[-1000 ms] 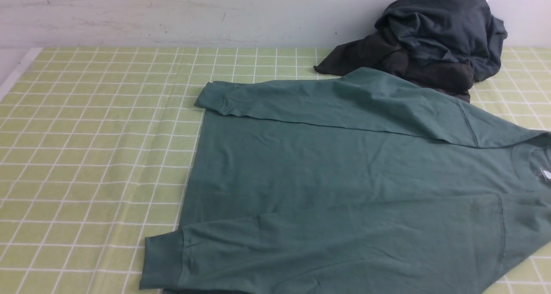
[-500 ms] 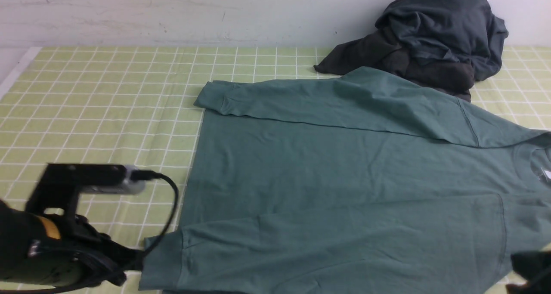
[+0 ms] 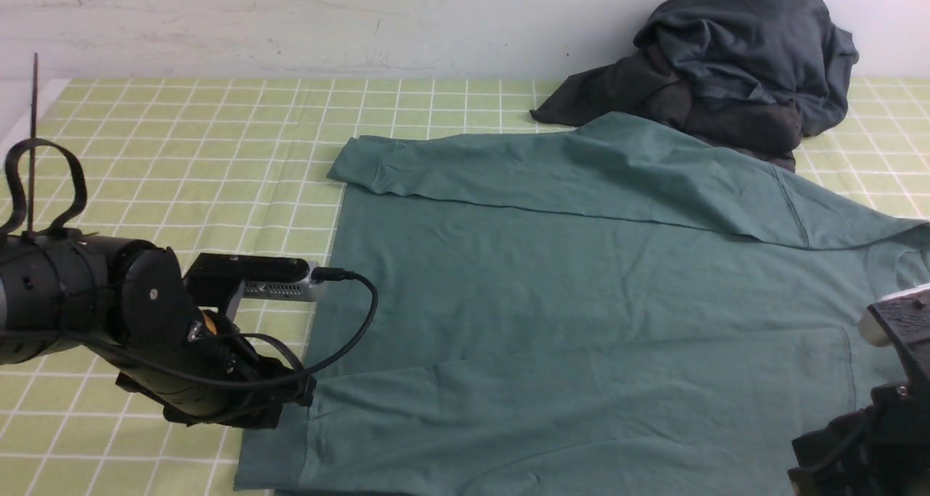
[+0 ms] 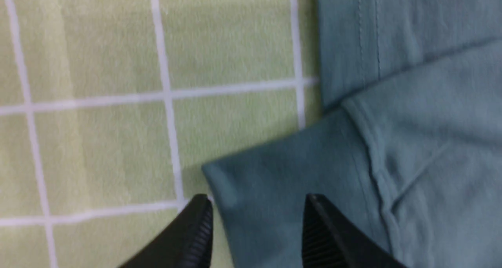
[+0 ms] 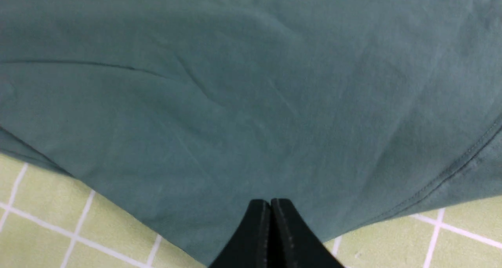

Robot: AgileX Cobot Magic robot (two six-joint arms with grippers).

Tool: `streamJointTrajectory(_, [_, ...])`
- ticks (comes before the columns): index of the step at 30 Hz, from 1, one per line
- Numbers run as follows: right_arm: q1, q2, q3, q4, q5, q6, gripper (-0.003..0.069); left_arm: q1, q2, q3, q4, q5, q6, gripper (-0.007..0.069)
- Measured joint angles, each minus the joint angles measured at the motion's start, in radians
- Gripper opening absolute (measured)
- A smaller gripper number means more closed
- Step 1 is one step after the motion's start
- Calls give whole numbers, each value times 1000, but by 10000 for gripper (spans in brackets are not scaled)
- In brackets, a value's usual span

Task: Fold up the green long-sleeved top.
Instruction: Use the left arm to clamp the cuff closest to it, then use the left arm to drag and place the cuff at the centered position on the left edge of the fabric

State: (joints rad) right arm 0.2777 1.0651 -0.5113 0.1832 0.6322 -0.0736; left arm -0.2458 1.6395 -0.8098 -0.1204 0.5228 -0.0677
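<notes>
– Across the checked table (image 3: 182,191), seeing the top (image 3: 508,285)?

– Yes, lying nearly flat there, with the hem toward the left and the neck toward the right, just short of the dark heap (image 3: 748,53).

– Looking like what?

– Showing muted teal-green, plain and matt, with soft shallow creases. Running both sleeves back over the body toward the hem, with stitched seams at the shoulders. Ending near the hem in a far cuff (image 3: 354,163) and a near cuff (image 3: 272,456).

– And handling how, by the look of it?

– Probably draping light and limp, like jersey: not fragile, hardly slippery, but stretching and wrinkling under a one-sided pull. Likely sagging in the middle if lifting by the ends alone.

– Taking hold where?

– Best pinching the near cuff through its full thickness, then pairing with a grip on the near edge by the shoulder.

– And the hands?

– Holding the left hand (image 4: 259,205) well open over the near cuff, gripping nothing; touching or just above, impossible to tell. Keeping the right hand (image 5: 270,203) closed over the near edge, tips together, apparently without any cloth between.
</notes>
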Motion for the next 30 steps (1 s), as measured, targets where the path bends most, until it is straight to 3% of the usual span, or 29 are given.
streamJointTrajectory(4, [0, 0, 0, 24, -10, -1, -14, 0, 46, -16, -1, 3, -31, 277])
streamJointTrajectory(6, [0, 0, 0, 38, -15, -3, -14, -2, 55, -28, 0, 2, -39, 184])
streamJointTrajectory(7, [0, 0, 0, 41, -16, -4, -14, -3, 55, -30, -2, 2, -39, 175])
streamJointTrajectory(8, [0, 0, 0, 49, -22, -4, -14, -5, 56, -43, -4, 14, -39, 103])
streamJointTrajectory(11, [0, 0, 0, 52, -25, -4, -14, -7, 47, -82, -6, 55, -29, 35])
streamJointTrajectory(18, [0, 0, 0, 55, -31, -13, -14, -7, -59, -310, -7, 153, 37, 27])
streamJointTrajectory(23, [0, 0, 0, 55, -33, -27, -14, -7, -73, -459, -9, 89, 163, 27])
streamJointTrajectory(30, [0, 0, 0, 66, -33, -50, -14, -5, 174, -618, -8, 57, 191, 27])
